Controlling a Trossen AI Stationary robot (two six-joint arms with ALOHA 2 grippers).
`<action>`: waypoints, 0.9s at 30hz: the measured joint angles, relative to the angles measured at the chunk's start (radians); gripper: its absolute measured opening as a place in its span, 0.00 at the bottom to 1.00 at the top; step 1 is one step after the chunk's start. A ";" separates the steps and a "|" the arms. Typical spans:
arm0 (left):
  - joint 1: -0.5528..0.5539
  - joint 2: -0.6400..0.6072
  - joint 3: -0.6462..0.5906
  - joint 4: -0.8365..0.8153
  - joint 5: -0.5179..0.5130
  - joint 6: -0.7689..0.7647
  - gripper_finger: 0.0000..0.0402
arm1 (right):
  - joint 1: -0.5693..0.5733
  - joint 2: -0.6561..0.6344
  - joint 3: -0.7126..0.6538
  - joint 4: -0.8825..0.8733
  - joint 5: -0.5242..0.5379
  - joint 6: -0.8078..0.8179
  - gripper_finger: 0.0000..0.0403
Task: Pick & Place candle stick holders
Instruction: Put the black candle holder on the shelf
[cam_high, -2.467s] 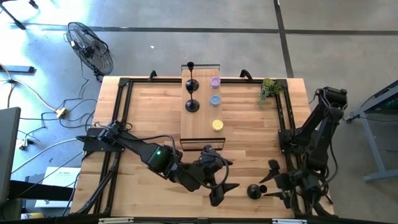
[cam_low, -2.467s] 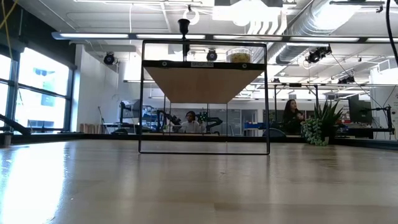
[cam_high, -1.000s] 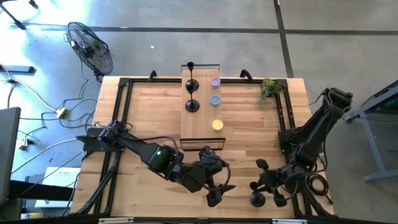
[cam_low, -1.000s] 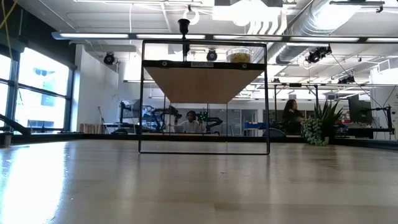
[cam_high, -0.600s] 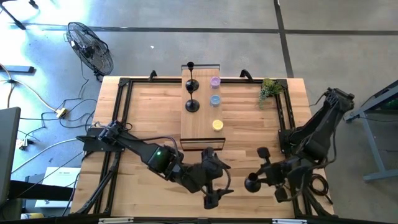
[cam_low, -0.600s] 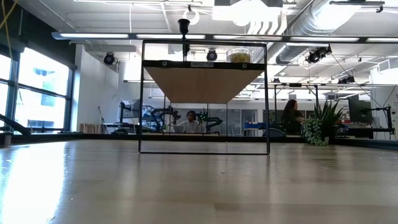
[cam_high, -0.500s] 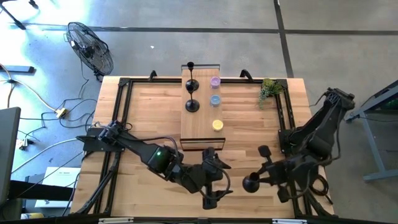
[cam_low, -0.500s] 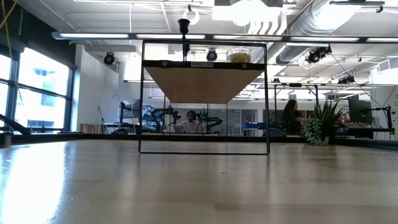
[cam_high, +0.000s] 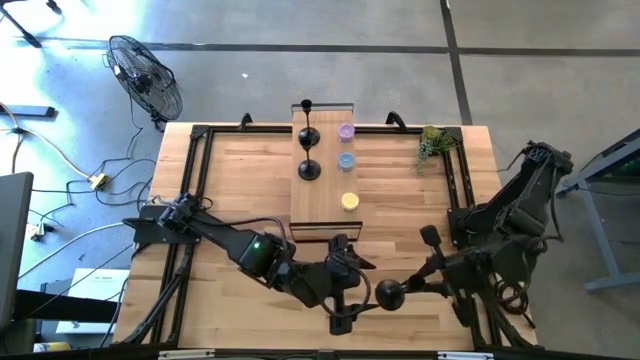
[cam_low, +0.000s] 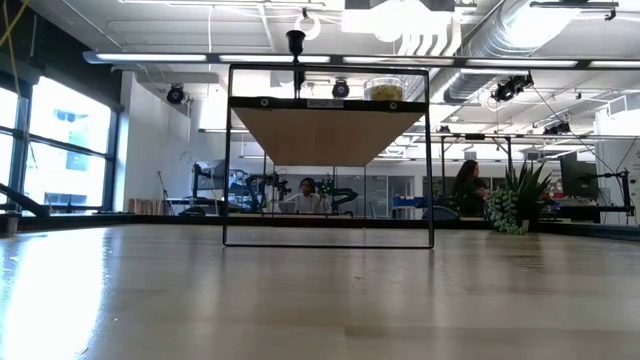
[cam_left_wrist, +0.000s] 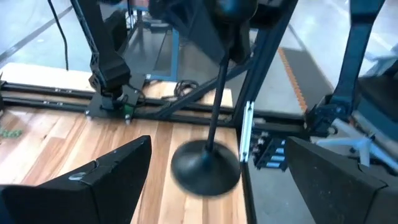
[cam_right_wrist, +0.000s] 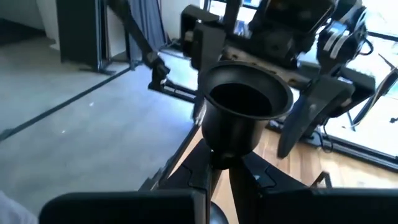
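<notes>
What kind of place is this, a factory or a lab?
Probably a robotics lab or workshop: exposed ceiling ducts, people at desks beyond the wooden table, and a floor fan on bare concrete.

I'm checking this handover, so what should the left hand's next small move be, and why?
Probably ease the left hand forward a little and close it on the candle stick holder. The right hand grips the holder by its stem, and the left wrist view shows the holder between the left hand's open fingers, not yet touched.
</notes>
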 joint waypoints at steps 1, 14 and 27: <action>0.000 0.000 0.000 0.013 0.001 -0.002 0.90 | -0.010 0.000 0.001 0.013 -0.007 -0.003 0.06; 0.005 0.018 -0.001 0.045 -0.015 0.000 0.90 | -0.092 0.000 0.001 0.090 -0.109 -0.034 0.06; 0.059 0.058 -0.001 0.087 -0.009 0.000 0.90 | -0.123 0.031 0.001 0.112 -0.155 -0.052 0.06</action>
